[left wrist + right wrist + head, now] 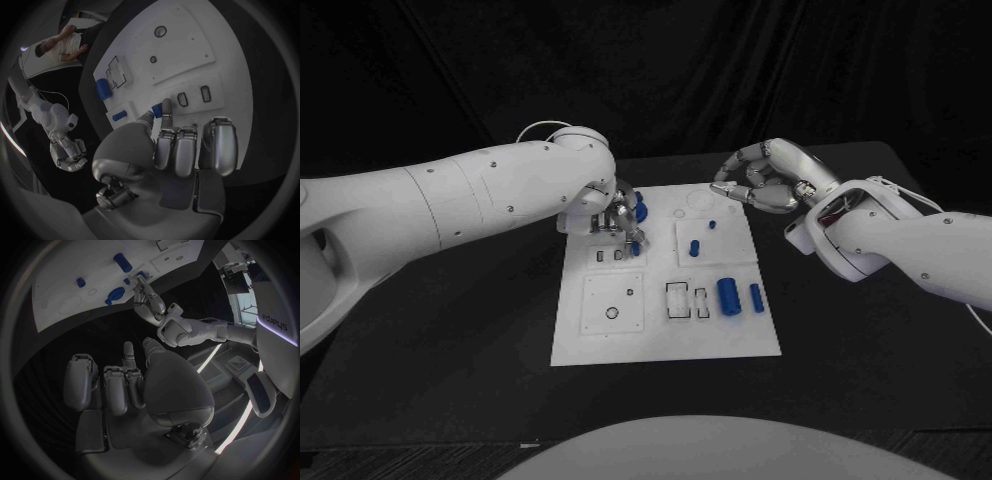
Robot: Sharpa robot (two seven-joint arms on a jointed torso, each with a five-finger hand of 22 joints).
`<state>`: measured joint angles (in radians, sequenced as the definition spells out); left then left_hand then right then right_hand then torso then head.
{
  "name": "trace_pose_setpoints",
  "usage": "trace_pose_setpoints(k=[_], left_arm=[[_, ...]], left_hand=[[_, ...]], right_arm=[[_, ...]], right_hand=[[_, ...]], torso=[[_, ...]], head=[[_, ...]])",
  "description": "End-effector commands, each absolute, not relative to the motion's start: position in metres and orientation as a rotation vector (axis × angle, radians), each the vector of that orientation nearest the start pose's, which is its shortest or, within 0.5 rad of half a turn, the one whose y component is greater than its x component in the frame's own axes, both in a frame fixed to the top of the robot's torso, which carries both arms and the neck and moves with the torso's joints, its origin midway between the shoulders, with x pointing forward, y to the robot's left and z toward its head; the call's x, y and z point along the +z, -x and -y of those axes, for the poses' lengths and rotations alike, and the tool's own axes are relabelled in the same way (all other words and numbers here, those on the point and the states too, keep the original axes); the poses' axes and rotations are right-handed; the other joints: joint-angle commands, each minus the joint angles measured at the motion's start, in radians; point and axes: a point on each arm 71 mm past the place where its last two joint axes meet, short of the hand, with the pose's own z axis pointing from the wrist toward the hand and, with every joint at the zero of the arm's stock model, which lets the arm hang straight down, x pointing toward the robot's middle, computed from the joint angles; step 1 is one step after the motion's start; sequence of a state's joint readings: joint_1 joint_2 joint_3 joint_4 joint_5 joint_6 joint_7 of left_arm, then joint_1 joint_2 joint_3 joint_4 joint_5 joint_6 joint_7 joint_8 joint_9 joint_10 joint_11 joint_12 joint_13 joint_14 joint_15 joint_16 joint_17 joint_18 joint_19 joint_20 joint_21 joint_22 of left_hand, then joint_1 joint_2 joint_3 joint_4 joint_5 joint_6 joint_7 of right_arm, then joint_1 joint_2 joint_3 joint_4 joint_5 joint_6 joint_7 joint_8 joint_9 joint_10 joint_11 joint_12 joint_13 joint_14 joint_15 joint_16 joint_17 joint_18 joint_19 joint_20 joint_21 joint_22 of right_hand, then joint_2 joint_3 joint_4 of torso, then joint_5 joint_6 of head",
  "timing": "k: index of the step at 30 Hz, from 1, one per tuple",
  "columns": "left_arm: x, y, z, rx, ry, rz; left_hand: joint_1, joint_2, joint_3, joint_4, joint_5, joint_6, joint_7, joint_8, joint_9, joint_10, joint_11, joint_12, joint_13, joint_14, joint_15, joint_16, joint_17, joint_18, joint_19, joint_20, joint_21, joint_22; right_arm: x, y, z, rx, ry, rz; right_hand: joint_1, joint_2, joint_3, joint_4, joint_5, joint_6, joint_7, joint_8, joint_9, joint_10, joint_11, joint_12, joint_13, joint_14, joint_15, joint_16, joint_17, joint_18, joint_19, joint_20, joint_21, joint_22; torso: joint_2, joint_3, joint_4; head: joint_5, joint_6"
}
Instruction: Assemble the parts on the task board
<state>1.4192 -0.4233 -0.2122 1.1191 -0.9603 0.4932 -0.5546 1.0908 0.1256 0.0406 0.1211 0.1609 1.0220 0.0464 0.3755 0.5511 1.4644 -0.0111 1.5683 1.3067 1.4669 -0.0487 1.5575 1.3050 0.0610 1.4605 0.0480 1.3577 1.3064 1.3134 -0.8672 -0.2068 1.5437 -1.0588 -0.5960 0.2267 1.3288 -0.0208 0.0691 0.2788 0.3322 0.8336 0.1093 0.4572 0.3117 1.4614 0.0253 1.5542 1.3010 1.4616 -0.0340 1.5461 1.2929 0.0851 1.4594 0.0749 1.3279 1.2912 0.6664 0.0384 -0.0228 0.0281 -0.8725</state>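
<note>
The task board (664,330) looks like smooth matt white plastic, its blue parts (728,294) slightly glossy. The table (430,370) is matt black. Both hands show satin silver metal.

backdrop: black curtain (473,60) | furniture: black table (430,380) | light: dim

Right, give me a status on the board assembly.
Early stage. Looks done: little; two small blue pegs sit on the white task board. In hand: the left hand pinches a small blue part over the board's left side. Left: the large blue cylinder and slim blue bar lie loose. The right hand hovers empty.
</note>
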Motion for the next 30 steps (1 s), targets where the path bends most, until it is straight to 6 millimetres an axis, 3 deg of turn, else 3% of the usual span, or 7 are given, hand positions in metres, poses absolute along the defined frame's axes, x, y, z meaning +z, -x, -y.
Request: trace_pose_setpoints(k=[1, 8, 16, 24, 27, 30], left_arm=[[-0.1995, -0.5397, -0.1194, -0.243, -0.15, -2.572], [-0.2, -0.5397, -0.119, -0.245, -0.151, -2.573], [-0.2007, -0.5395, -0.1189, -0.247, -0.155, -2.577], [-0.2009, -0.5394, -0.1218, -0.244, -0.145, -2.573], [-0.2006, -0.5391, -0.1242, -0.249, -0.132, -2.563], [-0.2002, -0.5384, -0.127, -0.254, -0.118, -2.552]], left_hand=[[0.008, -0.002, 0.008, -0.005, 0.019, 0.001, -0.002, -0.008, 0.019, 0.106, -0.013, 0.002, 0.264, 0.104, -0.023, 0.013, 0.266, -0.015, 0.014, -0.006, 0.016, 0.204], [0.016, -0.004, 0.025, -0.021, 0.039, 0.004, -0.006, -0.01, 0.033, 0.106, -0.016, 0.002, 0.264, 0.104, -0.026, 0.013, 0.266, -0.015, 0.016, -0.009, 0.017, 0.204], [0.034, -0.013, 0.076, -0.062, 0.095, 0.01, -0.012, -0.018, 0.059, 0.106, -0.022, 0.002, 0.264, 0.104, -0.032, 0.013, 0.266, -0.016, 0.018, -0.015, 0.018, 0.205], [0.043, -0.023, 0.128, -0.097, 0.107, 0.013, -0.015, -0.027, 0.076, 0.106, -0.025, 0.002, 0.264, 0.104, -0.035, 0.013, 0.266, -0.016, 0.02, -0.018, 0.019, 0.205], [0.049, -0.034, 0.174, -0.126, 0.152, 0.013, -0.014, -0.033, 0.087, 0.106, -0.025, 0.002, 0.264, 0.104, -0.036, 0.013, 0.266, -0.016, 0.021, -0.02, 0.019, 0.205], [0.046, -0.039, 0.192, -0.134, 0.161, 0.014, -0.014, -0.035, 0.093, 0.106, -0.026, 0.002, 0.264, 0.104, -0.036, 0.013, 0.266, -0.017, 0.022, -0.02, 0.02, 0.206]], right_arm=[[-0.1678, -0.4774, 0.208, 0.948, -0.036, -1.446], [-0.1681, -0.4779, 0.2077, 0.949, -0.034, -1.449], [-0.1684, -0.4781, 0.2078, 0.952, -0.03, -1.452], [-0.1687, -0.4786, 0.2085, 0.951, -0.028, -1.454], [-0.1689, -0.4786, 0.2087, 0.951, -0.028, -1.455], [-0.1693, -0.4784, 0.2091, 0.95, -0.029, -1.457]], right_hand=[[-0.016, 0.021, 0.0, 0.011, 0.002, -0.022, -0.001, 0.019, 0.014, 0.109, 0.008, 0.017, 0.27, 0.109, 0.003, 0.025, 0.278, -0.026, -0.006, 0.001, -0.012, 0.201], [-0.018, 0.02, -0.001, 0.011, 0.004, -0.022, -0.001, 0.02, 0.014, 0.109, 0.008, 0.017, 0.27, 0.109, 0.003, 0.025, 0.278, -0.025, -0.007, 0.001, -0.013, 0.201], [-0.025, 0.016, -0.006, 0.012, 0.012, -0.023, -0.001, 0.022, 0.013, 0.109, 0.009, 0.017, 0.27, 0.109, 0.004, 0.025, 0.278, -0.025, -0.008, 0.002, -0.014, 0.201], [-0.029, 0.013, -0.008, 0.012, 0.02, -0.024, -0.001, 0.024, 0.013, 0.109, 0.009, 0.017, 0.27, 0.109, 0.004, 0.025, 0.278, -0.025, -0.009, 0.003, -0.016, 0.2], [-0.029, 0.014, -0.008, 0.011, 0.022, -0.024, -0.001, 0.024, 0.012, 0.109, 0.009, 0.017, 0.27, 0.109, 0.004, 0.025, 0.278, -0.025, -0.01, 0.003, -0.017, 0.2], [-0.029, 0.014, -0.008, 0.011, 0.023, -0.024, -0.001, 0.024, 0.012, 0.109, 0.009, 0.017, 0.27, 0.109, 0.004, 0.025, 0.278, -0.024, -0.01, 0.003, -0.018, 0.199]], torso=[[0.0, -0.0004, 0.0004], [0.0, -0.0002, 0.0003], [0.0, 0.0001, 0.0002], [0.0, 0.0003, 0.0006], [0.001, -0.0001, 0.0005], [0.001, -0.0005, 0.0]], head=[[-0.003, 0.0], [-0.004, 0.0], [-0.003, 0.0], [-0.001, 0.0], [0.001, 0.0], [0.003, 0.0]])
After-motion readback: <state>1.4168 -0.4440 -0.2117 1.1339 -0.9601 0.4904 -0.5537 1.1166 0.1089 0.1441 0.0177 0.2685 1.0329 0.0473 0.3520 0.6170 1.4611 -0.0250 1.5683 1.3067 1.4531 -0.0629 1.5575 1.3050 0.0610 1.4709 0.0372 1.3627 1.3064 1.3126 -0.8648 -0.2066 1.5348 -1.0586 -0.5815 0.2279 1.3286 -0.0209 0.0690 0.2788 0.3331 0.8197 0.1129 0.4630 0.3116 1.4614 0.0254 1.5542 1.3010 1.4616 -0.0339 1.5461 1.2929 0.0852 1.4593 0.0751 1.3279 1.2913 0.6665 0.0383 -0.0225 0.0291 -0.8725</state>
